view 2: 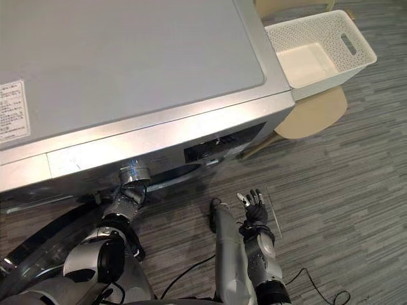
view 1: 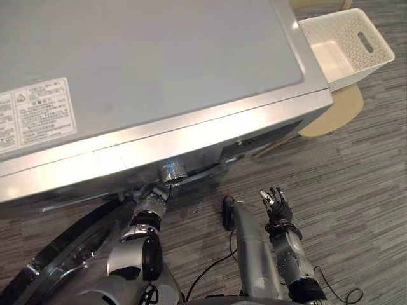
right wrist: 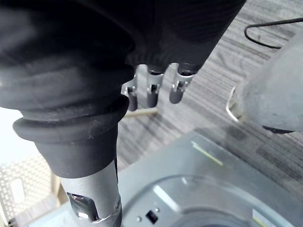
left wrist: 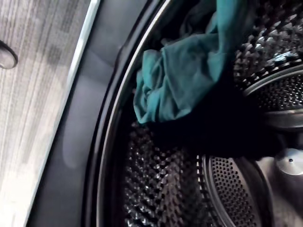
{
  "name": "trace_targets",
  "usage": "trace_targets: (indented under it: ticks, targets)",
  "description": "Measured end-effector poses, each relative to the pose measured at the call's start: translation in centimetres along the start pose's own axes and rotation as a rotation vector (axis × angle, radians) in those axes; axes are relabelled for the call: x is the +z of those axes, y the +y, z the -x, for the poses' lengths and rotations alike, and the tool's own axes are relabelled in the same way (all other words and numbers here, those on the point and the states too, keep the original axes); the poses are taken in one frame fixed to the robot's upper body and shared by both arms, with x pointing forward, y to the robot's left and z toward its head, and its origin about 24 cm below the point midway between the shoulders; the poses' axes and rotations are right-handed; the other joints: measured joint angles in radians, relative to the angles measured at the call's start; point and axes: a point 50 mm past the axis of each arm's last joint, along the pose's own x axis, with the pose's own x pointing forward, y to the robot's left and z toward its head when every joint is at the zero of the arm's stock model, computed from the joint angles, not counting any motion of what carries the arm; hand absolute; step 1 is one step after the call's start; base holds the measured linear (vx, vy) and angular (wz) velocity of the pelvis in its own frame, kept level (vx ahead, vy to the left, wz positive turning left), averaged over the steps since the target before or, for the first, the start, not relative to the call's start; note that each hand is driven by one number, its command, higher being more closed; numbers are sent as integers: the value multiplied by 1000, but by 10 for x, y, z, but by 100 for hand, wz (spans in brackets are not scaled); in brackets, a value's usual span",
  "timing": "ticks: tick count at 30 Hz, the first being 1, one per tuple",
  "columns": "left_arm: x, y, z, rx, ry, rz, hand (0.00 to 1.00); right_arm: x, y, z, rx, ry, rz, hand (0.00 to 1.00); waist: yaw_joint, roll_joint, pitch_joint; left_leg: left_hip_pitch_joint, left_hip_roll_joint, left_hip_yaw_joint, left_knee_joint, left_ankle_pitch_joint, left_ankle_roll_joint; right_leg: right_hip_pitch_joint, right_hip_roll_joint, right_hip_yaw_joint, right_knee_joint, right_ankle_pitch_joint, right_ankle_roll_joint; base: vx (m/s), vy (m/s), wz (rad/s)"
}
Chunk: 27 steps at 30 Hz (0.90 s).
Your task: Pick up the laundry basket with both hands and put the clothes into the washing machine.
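A big grey washing machine [view 1: 159, 70] takes up the left and middle of the scene. It has a white sticker [view 1: 38, 111] on its top at the left. Its round door [view 1: 57, 254] hangs open at the near left.

The left arm [view 1: 143, 222] reaches in under the front edge of the machine, just below a shiny knob [view 1: 170, 170]. The left robot hand is tucked in there, so I cannot tell if it is spread or closed.

Inside the metal drum [left wrist: 161, 189], a blue-green cloth [left wrist: 184, 80] lies bunched up near the rim. A dark cloth [left wrist: 213, 127] lies against it.

To the right of the knob, the right robot hand [view 1: 275, 203] hangs over the grey striped floor [view 1: 356, 178]. It is near the front of the machine but apart from it. Its fingers [right wrist: 152, 94] are spread loosely and hold nothing.

At the far right, the white laundry basket [view 1: 375, 54] sits on a tan chair [view 1: 337, 111], just beside the machine's right side. Its walls have little holes, and its white bottom shows. Both robot hands are well apart from it.
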Motion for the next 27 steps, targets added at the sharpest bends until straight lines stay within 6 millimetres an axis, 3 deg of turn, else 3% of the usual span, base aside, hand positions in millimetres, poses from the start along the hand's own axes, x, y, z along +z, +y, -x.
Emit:
trace_targets:
  ticks: [4,6,7,9,12,14,16,18,20,23,25,27]
  targets:
    - [1,-3,1,0,2,37,0,-6,-6,5,-13,21,6,0,0,-1,-1,20,-3,33,-53,25,6,24,11,6,-96,57,5,86,67,-16]
    - [-3,2,1,38,-5,-42,0,-11,-12,10,-30,36,8,0,0,-1,-1,38,-5,42,-78,36,10,45,11,1,-120,69,5,111,49,2]
    - [-8,9,2,67,-28,-196,0,-15,-17,13,-46,49,17,0,3,-1,-1,54,-10,43,-103,48,8,65,6,-11,-135,73,2,64,11,13]
    - [-15,14,5,66,-40,-298,0,-20,-22,15,-65,71,24,0,4,-1,-1,83,-27,40,-144,67,10,94,-8,-27,-151,73,2,81,0,28]
    - [-29,18,14,12,-92,-471,0,-32,-34,18,-107,124,41,0,26,5,-5,162,-58,38,-226,102,6,168,-28,-53,-183,73,1,61,-14,30]
    - [-54,33,20,9,-28,-540,0,-41,-42,19,-139,166,51,0,32,14,-21,204,-66,41,-268,107,8,215,-35,-68,-210,66,1,39,5,24]
    - [-93,60,36,-13,66,-635,0,-52,-70,28,-251,233,72,0,35,34,-54,280,-105,43,-344,128,14,286,-60,-87,-238,55,13,94,22,41]
    - [-141,104,61,-7,260,-760,0,-64,-112,47,-414,343,109,0,34,91,-151,349,-160,34,-458,167,11,360,-95,-115,-303,51,26,153,50,49]
    - [-160,136,78,10,375,-855,0,-70,-138,64,-510,420,136,0,32,139,-188,420,-193,16,-555,204,14,450,-110,-148,-382,66,44,122,61,48]
    - [-166,177,95,59,474,-922,0,-73,-163,86,-605,474,122,0,39,177,-240,501,-226,-13,-688,257,16,581,-113,-209,-536,121,65,125,97,51]
    - [-162,204,104,105,524,-940,0,-76,-166,89,-603,501,123,0,38,171,-268,545,-244,-21,-734,268,20,665,-113,-230,-645,169,79,108,97,18]
    - [-161,216,109,140,545,-911,0,-80,-166,93,-607,522,120,0,38,161,-289,558,-251,-21,-741,268,20,698,-115,-236,-689,189,84,76,56,8]
